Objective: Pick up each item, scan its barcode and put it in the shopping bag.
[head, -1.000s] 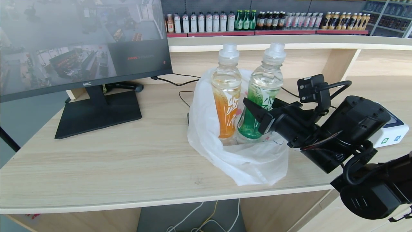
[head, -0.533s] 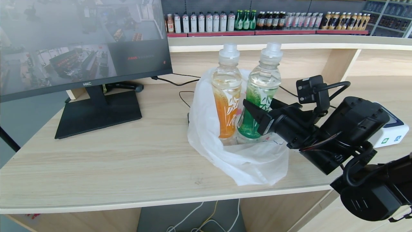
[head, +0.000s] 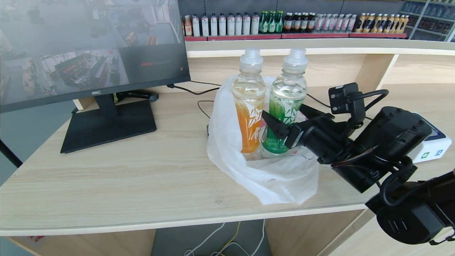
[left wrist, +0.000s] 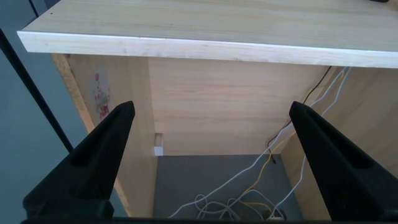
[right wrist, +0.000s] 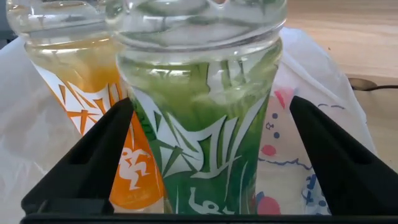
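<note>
The right end effector [head: 283,113] is spread wide, one dark finger on each side of the green bottle [head: 288,94], gripping nothing. That bottle stands upright inside the white plastic shopping bag [head: 280,177] on the pale wooden desk [head: 124,170], touching the orange bottle [head: 249,113] on its left. Both have clear tops, white caps and coloured labels with white brush-stroke lettering. The orange label also carries a small white running figure. The bag shows faint pink and blue print, too crumpled to read. A monitor [head: 89,42] stands at the desk's left. The left end effector [left wrist: 205,162] hangs fully open and empty below the desk edge, above loose cables [left wrist: 249,190].
</note>
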